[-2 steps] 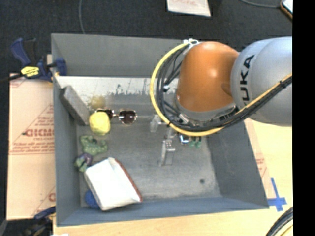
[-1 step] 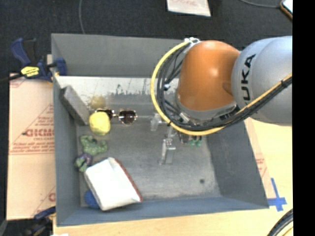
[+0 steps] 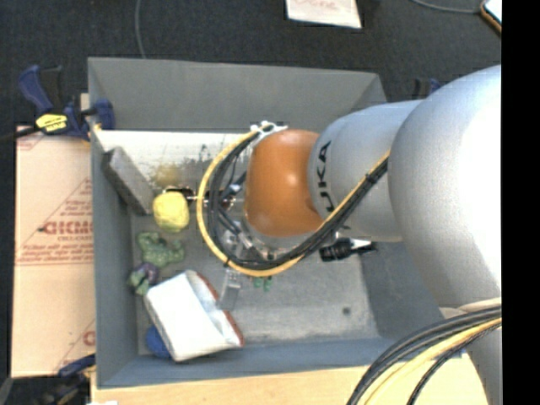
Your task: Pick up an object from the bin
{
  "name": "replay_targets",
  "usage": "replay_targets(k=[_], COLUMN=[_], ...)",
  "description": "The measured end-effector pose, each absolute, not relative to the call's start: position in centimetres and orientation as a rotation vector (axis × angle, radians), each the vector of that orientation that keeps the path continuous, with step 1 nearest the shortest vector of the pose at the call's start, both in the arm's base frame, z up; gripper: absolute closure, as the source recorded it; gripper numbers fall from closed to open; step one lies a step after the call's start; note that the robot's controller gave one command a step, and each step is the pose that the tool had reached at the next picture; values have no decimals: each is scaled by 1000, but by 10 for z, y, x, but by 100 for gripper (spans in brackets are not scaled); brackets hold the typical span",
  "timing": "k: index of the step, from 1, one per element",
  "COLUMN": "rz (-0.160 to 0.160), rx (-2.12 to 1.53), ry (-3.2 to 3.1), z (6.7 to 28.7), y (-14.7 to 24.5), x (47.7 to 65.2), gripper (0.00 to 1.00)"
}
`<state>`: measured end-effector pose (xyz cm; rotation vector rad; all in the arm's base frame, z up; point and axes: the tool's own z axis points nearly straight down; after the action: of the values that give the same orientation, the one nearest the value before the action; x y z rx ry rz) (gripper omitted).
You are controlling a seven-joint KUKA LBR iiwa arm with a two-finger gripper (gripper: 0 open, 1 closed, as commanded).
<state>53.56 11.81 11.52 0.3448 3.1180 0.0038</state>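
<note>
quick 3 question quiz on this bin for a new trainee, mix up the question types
1. Multiple choice: what colour is the roundish thing lying beside the grey block in the upper left of the bin? A) red B) yellow C) blue
2. True or false: the white flat box lies in the bin's upper right corner.
3. Fill in: the rounded cover on the arm's wrist is ____.

Key: 1 B; 2 false, it lies near the lower left corner; 3 orange.
</note>
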Motion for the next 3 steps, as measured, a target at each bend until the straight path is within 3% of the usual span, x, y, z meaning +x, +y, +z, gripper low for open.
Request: replay_targets(k=[1,2,3], rz=[-2,4,3], rx=[-236,-611,-215], ry=[3120,3083,3117], z=[140,106,80], y=[133,151,179], x=[553,485,569], gripper=[0,0,0])
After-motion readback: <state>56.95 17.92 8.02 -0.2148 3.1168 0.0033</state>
